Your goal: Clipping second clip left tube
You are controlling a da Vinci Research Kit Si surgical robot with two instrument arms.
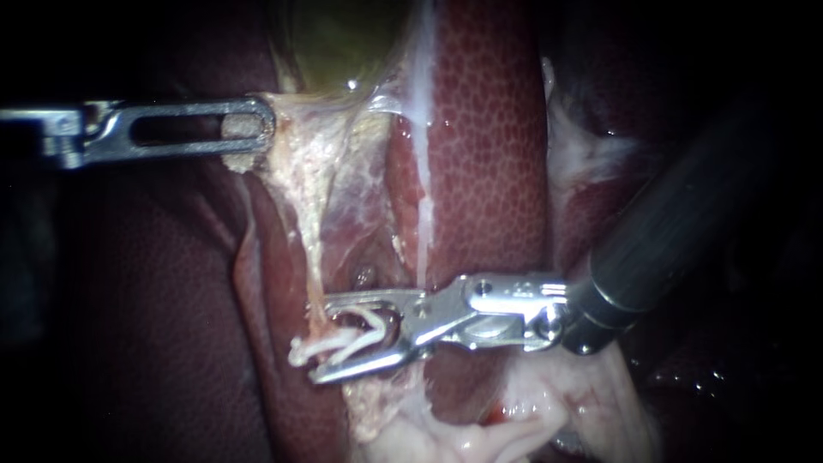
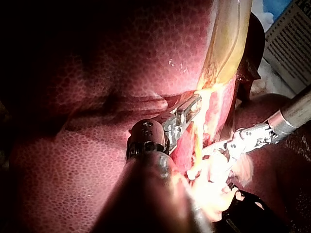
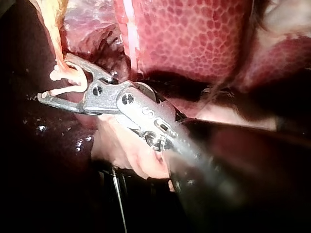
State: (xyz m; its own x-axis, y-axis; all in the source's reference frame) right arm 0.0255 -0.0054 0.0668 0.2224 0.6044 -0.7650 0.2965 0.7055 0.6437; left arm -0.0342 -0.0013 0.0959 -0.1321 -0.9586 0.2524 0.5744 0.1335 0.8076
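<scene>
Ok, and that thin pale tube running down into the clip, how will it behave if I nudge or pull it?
Probably floppy: the tube is a thin strand, straight only because the left instrument pulls the gallbladder above it. Likely fragile: it thins toward the clip in the right instrument, so a sideways tug could tear it. Wet glints nearby suggest it is slippery.

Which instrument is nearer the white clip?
Right: the right instrument holds the white clip between its jaws at the tube. The left instrument is well away, gripping tissue beside the gallbladder.
</scene>
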